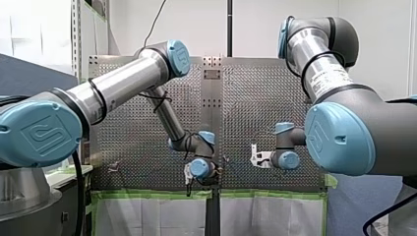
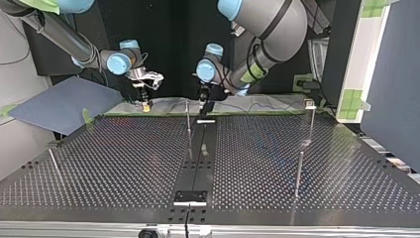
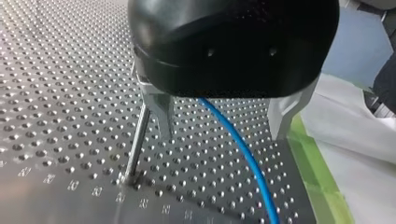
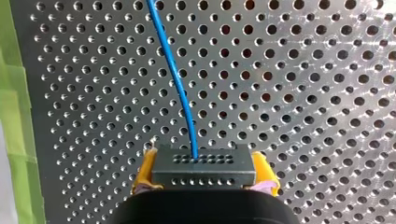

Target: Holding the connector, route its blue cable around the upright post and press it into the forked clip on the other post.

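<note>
Right wrist view: connector (image 4: 203, 169) partly hidden.

Embossed UR logo on blue joint caps (image 1: 43, 133) — engraved numerals (image 3: 72, 185) on table (image 3: 56, 70), digits unclear.

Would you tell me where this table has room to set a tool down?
Top view: perforated metal table is bare either side of its black centre strip, out to thin metal posts. Crowded: far edge, around left claw and right claw.
</note>
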`<state>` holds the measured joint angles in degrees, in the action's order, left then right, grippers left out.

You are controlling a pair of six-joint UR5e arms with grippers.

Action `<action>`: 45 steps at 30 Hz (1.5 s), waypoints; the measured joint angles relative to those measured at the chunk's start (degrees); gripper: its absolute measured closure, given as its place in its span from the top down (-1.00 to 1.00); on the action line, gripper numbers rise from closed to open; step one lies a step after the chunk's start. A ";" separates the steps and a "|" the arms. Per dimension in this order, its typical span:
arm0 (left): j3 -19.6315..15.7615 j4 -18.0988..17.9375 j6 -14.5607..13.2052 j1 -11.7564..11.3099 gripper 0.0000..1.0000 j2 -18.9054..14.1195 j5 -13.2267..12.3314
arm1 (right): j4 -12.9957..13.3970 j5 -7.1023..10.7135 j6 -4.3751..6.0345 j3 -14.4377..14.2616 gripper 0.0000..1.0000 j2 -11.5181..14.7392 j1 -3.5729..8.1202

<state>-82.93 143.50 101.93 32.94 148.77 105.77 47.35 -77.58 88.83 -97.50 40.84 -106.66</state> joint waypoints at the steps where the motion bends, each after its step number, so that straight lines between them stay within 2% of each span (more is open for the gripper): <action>1: -0.01 -0.02 -0.02 -0.07 1.00 -0.01 0.02 | -0.01 -0.01 0.00 0.00 -1.00 0.00 0.00; 10: -0.21 -0.10 -0.07 -0.39 1.00 -1.12 0.80 | 0.02 -0.02 0.01 0.00 -1.00 0.00 0.00; 18: -2.09 -1.19 -0.05 -0.24 1.00 -2.96 0.66 | 0.11 -0.03 0.05 0.03 -1.00 0.00 0.00; 29: -5.61 -2.38 -2.13 0.35 1.00 -3.43 -1.02 | 0.46 0.10 0.14 0.00 -1.00 0.00 0.00; 37: -7.66 -4.14 -2.25 0.65 1.00 -5.92 -1.91 | 0.62 0.14 0.17 0.03 -1.00 0.00 0.00; 45: -8.95 -4.01 -2.41 1.58 1.00 -7.63 -4.93 | 0.82 0.15 0.22 0.02 -1.00 -0.01 0.14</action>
<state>-91.87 139.49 99.53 34.52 141.14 100.85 48.17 -77.42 89.05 -97.48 40.83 -106.52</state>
